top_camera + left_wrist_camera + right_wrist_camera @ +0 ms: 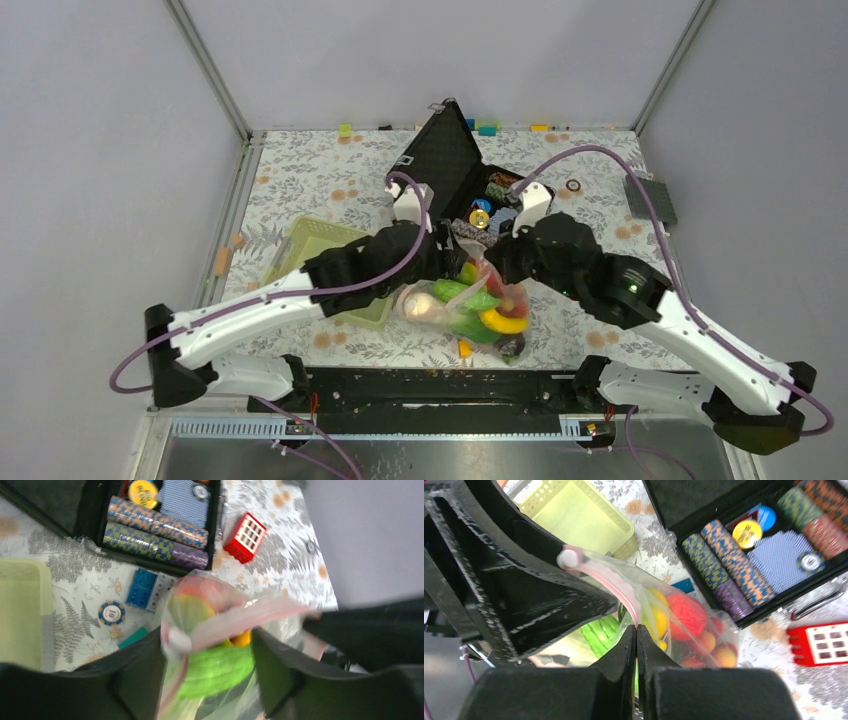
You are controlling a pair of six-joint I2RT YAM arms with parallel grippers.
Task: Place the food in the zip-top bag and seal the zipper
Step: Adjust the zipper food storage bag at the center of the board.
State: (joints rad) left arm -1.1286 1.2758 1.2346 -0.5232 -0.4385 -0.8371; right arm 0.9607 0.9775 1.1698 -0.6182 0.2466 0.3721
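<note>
The clear zip-top bag (470,305) is held up above the table in front of the arms, holding several toy foods: a green leaf (215,667), a red berry cluster (686,612) and a yellow banana (503,322). Its pink zipper (240,622) runs across the mouth, with a white slider (566,558) at one end. My left gripper (207,645) is open, its fingers straddling the bag's top, with the slider at its left finger (140,680). My right gripper (636,629) is shut on the pink zipper (611,582). Both grippers meet over the bag in the top view, left (452,262) and right (497,268).
A light green basket (325,262) stands left of the bag. An open black case (470,170) with rows of poker chips (155,530) is just behind. A red block (245,536), blue and grey blocks (142,587) and a loose chip (111,613) lie nearby. A small orange thing (222,262) lies at the left edge.
</note>
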